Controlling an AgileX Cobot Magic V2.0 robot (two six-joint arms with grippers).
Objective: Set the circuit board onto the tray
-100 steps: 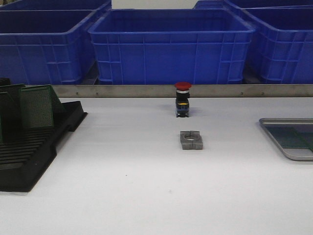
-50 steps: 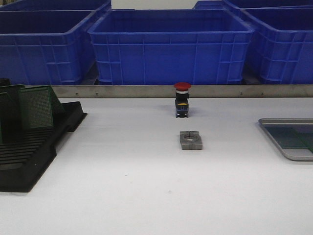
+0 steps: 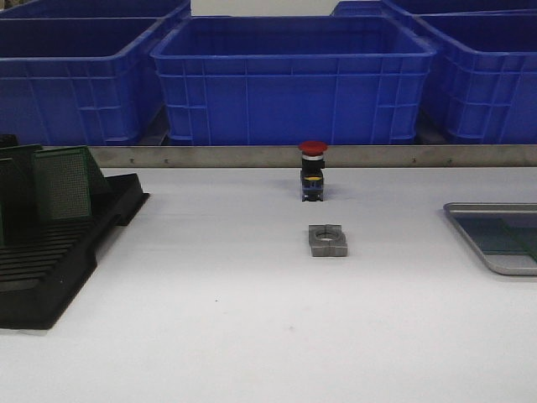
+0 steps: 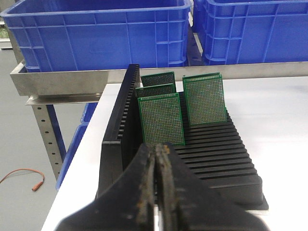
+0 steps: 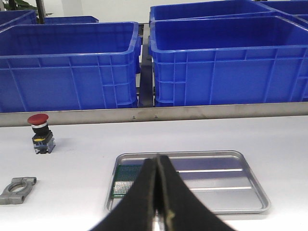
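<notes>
Circuit board: green, fine hole grid. Tray: silvery-grey, ribbed. Rack: black, slotted. Crates: blue. Button: red cap. Block: grey.

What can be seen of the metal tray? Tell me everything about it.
The tray is shallow, silvery-grey metal with rounded corners, a raised rim and long ridges across its base. It lies flat on the white table, at the right edge of the front view. One green circuit board lies flat inside at one end; the rest of its base is bare. The shut right gripper is above its near rim; it does not touch it.
</notes>
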